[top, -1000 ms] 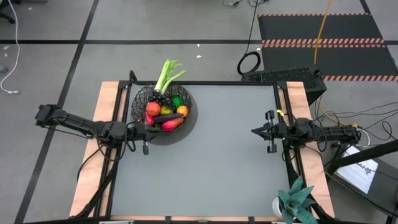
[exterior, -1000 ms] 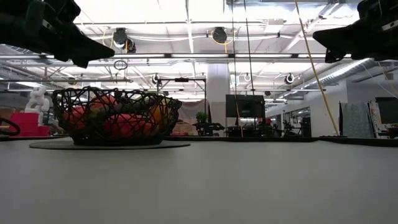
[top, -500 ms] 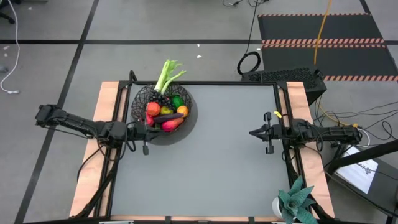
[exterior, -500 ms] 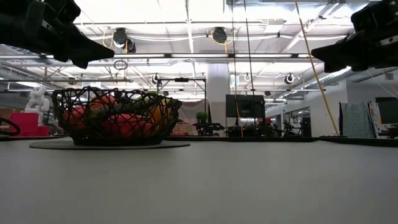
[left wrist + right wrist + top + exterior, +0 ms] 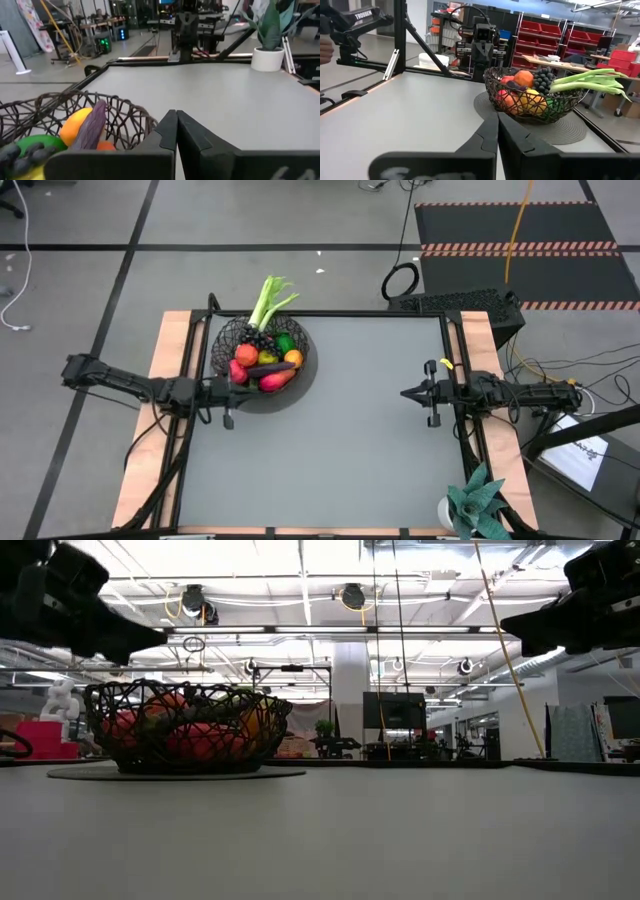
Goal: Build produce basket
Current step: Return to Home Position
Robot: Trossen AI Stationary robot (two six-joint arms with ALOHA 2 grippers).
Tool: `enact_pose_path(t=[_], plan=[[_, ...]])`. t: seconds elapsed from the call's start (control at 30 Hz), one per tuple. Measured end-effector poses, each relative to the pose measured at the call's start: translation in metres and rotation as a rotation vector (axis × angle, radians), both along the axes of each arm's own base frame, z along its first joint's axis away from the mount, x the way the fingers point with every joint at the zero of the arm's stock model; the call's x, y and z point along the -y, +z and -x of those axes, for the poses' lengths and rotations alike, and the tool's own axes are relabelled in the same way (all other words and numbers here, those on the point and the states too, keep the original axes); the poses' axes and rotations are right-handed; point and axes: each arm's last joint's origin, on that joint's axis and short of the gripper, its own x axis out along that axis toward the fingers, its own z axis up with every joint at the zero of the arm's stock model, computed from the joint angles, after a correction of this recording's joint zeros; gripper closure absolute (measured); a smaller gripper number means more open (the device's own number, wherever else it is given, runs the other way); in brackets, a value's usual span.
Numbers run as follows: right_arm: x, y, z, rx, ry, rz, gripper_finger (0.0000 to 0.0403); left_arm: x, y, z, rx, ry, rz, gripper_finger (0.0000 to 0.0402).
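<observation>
basket at upper left of the bench in high view, set on a round dark mat. produce piled inside: leek poking out over the rim toward frame top, grapes, lime, orange, eggplant lying across the middle, mango, pink-red round fruit. lower layers hidden under the top pieces; further kinds not made out. in low view, only red and orange patches readable through the mesh of the basket.

left end effector at left centre of high view, just beside the basket's lower rim; touching or apart not resolvable from above. in left wrist view, left end effector pressed together, nothing pinched, basket wall close alongside. in low view, only a dark shape in the upper left corner, above the basket, cut off by the frame edge.

right end effector at right centre, well apart from the basket, over bare bench. in right wrist view, tips pressed together, empty. in low view, upper right corner, likewise cut off.

spiky plant at lower right of high view, partly cut by the frame bottom.
</observation>
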Motion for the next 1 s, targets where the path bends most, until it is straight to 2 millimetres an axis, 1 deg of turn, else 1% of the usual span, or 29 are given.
enact_pose_path(t=[0.07,0.2,0.33,0.57,0.67,0.8,1.0], plan=[[0.0,0.0,0.0,0.0,0.0,0.0,0.0403,-0.001,-0.003,0.004,0.002,-0.003,0.002,0.0393],[0.0,0.0,0.0,0.001,0.0,0.0,0.0403,0.0,0.001,0.008,0.04,-0.068,-0.037,0.0399],[0.0,0.0,0.0,0.001,0.0,0.0,0.0403,0.001,0.006,0.012,0.094,-0.112,-0.099,0.0393],[0.0,0.0,0.0,0.002,0.0,0.0,0.0403,-0.003,0.013,0.019,0.178,-0.094,-0.127,0.0398],[0.0,0.0,0.0,0.002,0.0,0.0,0.0403,-0.005,0.014,0.02,0.191,-0.103,-0.129,0.0393],[0.0,0.0,0.0,0.002,0.0,0.0,0.0403,-0.007,0.016,0.023,0.216,-0.089,-0.132,0.0399],[0.0,0.0,0.0,0.002,-0.001,0.0,0.0403,-0.009,0.018,0.024,0.242,-0.075,-0.151,0.0396]])
